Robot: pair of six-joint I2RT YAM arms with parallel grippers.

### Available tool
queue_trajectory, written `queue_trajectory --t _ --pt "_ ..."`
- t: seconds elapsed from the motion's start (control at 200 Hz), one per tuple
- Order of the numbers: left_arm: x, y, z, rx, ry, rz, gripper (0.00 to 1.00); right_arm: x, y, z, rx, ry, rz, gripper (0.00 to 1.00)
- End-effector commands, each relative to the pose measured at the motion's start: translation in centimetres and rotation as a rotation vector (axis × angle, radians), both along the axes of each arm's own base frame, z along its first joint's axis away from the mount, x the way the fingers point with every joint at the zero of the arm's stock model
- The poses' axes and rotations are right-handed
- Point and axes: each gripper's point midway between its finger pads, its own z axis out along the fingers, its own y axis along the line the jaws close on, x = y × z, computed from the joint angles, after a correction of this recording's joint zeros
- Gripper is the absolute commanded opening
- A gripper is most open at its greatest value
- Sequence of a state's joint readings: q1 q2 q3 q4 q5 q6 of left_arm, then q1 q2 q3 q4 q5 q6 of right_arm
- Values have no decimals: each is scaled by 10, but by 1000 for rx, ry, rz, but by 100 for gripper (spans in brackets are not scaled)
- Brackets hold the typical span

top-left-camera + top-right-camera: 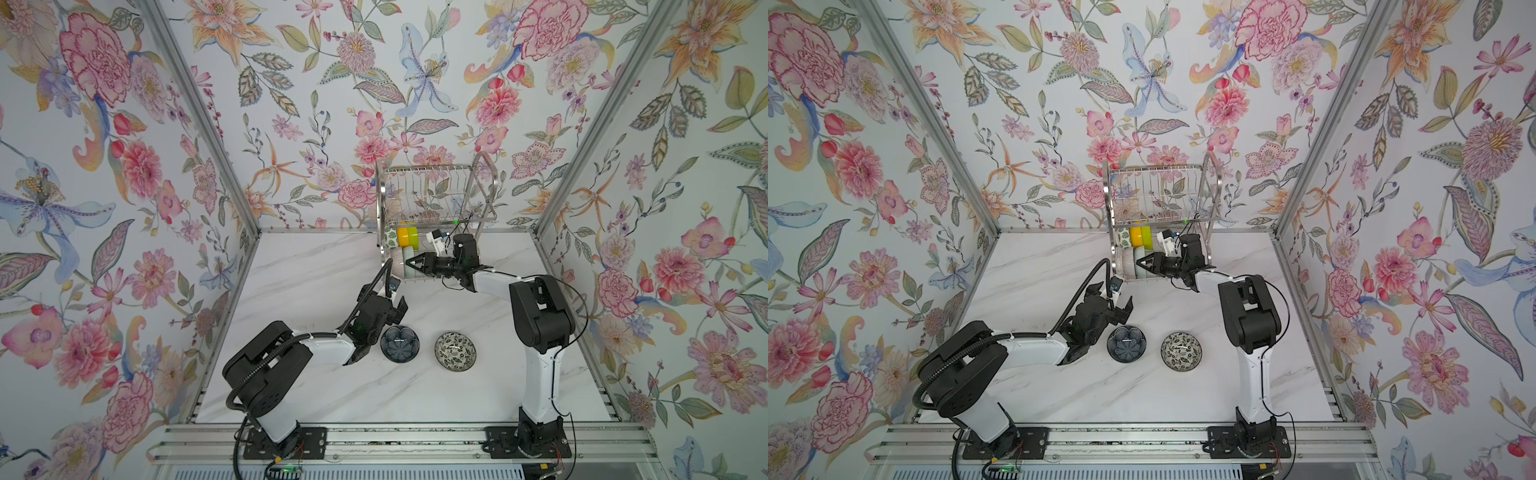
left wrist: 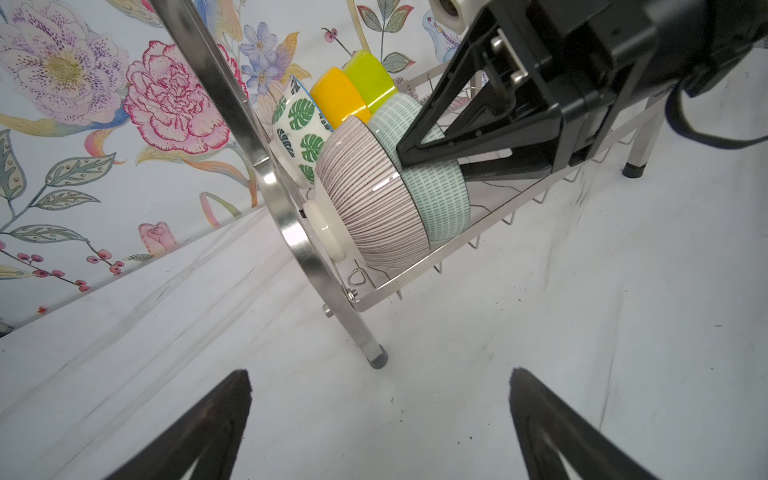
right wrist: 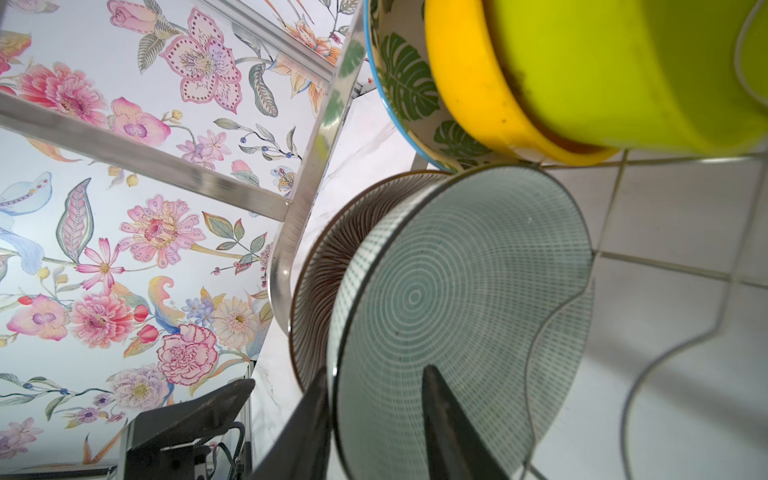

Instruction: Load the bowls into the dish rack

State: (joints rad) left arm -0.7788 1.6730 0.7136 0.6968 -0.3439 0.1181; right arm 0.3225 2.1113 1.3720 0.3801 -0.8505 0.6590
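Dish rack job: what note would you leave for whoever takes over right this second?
Left pincer: open, empty, over the table.
Right pincer: parted, astride the rim of the pale green bowl on the lower shelf of the rack.
Done: five bowls are in the rack: leaf-print bowl, orange bowl, lime bowl, striped bowl and the pale green one.
To do: dark blue bowl and black-and-white bowl sit upright on the table.

Dish rack: polished steel, mirror-bright. Striped bowl, yellow bowl and lime bowl: smooth, glossy glaze. Dark blue bowl: glossy, glass-like. Tabletop: smooth, marble-patterned, low sheen.
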Motion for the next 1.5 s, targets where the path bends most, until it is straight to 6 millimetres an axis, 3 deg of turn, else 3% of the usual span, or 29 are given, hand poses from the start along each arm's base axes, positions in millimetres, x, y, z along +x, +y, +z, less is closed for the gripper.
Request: queue_trajectory --t 0.0,0.24,0.866,1.321,1.496 --pt "3 3 -1 -11 10 7 99 2 -5 28 34 -50 -21 37" --pt "3 3 -1 -13 10 7 99 5 -5 34 35 -59 -37 36" --pt "3 4 0 -12 9 9 99 7 0 45 39 -78 -41 23" --pt "3 4 -2 -10 11 9 99 -4 -10 60 46 -116 -72 29" --pt "1 7 7 -42 -10 17 99 -10 -19 66 42 -122 -100 30"
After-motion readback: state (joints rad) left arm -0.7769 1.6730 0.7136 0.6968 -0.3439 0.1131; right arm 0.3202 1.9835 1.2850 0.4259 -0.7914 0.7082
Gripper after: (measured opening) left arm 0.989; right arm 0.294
